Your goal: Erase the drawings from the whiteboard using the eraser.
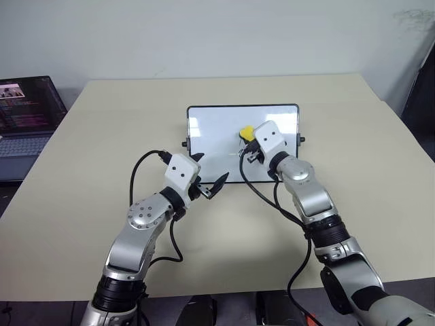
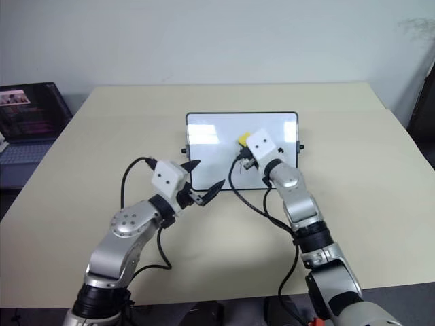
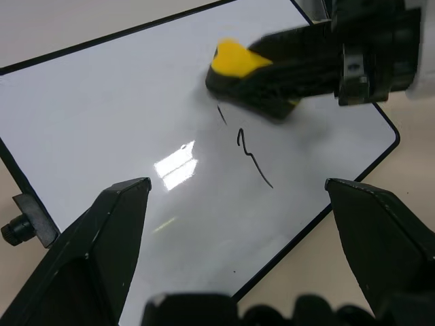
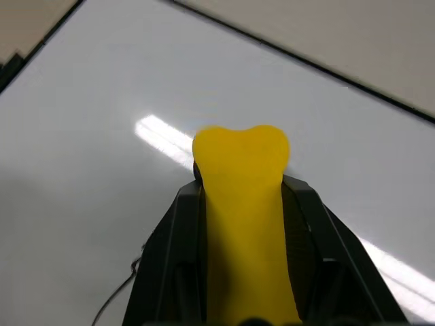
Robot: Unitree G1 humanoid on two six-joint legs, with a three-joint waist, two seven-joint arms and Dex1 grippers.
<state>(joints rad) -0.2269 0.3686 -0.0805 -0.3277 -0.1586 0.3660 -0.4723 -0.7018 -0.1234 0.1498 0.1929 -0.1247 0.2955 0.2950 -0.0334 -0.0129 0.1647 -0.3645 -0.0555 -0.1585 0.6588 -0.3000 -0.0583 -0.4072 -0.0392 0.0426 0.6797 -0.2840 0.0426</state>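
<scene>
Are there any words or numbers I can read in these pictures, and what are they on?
No readable words or numbers.
Small white whiteboard with a black frame: thin dark marker squiggles, not letters.
Open laptop's dark screen: coloured lines of text, too small to read.

Both arms reach forward, bent at the elbows. The left gripper (image 1: 209, 175) points forward and toward the right arm, held about level, its two black fingers (image 3: 102, 238) spread wide apart with nothing between the jaws. The right gripper (image 1: 249, 139) points forward and toward the left arm, ahead of and well apart from the left jaws. Its jaws are clamped on the eraser (image 4: 245, 204), whose yellow end sticks out past the fingertips.
</scene>
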